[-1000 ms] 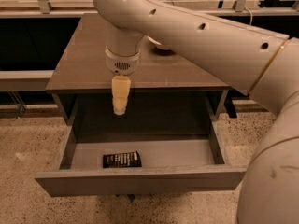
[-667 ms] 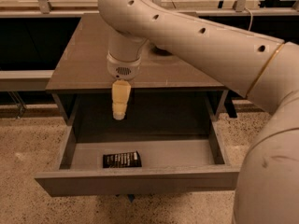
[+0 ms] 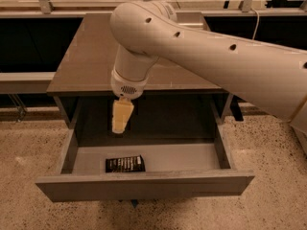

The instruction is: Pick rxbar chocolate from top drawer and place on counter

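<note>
The rxbar chocolate (image 3: 125, 164), a small flat black wrapper with white print, lies on the floor of the open top drawer (image 3: 144, 186), near its front panel and left of middle. My gripper (image 3: 118, 127) hangs from the big white arm, pointing down above the back of the drawer, up and slightly left of the bar and well apart from it. It holds nothing that I can see. The counter (image 3: 91, 56) is the dark glossy slab above the drawer, partly hidden by the arm.
The white arm (image 3: 216, 56) crosses the right and middle of the view above the counter. A low dark shelf runs along the left (image 3: 24, 75). Speckled floor (image 3: 268, 205) surrounds the cabinet.
The arm has shifted a little; the gripper has come slightly lower toward the drawer. The bar has not moved.
</note>
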`<state>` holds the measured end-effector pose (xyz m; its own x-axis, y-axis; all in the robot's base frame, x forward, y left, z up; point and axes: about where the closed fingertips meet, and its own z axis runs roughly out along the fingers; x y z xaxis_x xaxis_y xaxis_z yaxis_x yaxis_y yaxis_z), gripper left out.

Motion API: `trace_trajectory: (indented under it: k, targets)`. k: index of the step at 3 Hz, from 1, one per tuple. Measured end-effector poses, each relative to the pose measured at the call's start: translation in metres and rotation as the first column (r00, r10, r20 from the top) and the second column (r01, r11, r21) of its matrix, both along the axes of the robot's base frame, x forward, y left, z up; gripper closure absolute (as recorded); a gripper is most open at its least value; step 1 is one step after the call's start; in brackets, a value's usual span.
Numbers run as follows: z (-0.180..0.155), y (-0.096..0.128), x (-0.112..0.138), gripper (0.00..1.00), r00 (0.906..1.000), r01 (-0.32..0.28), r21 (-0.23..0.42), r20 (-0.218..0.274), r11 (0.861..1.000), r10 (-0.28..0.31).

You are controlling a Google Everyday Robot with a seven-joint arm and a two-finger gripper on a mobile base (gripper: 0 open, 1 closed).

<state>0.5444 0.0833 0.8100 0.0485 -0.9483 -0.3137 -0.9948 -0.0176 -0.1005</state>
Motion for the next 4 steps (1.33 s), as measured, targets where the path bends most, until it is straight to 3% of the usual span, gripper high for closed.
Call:
trace_trajectory:
  k: [1,3,4]
  targets:
    - [0.0,0.009,-0.016,0.26,0.9998,-0.019,0.034,0.002,0.999,0.019]
    - [-0.079,0.05,-0.034,0.27,0.9933,-0.063,0.054,-0.094,0.997,0.068]
    - [-0.115,0.054,-0.038,0.24,0.996,-0.029,0.047,-0.083,0.998,0.033]
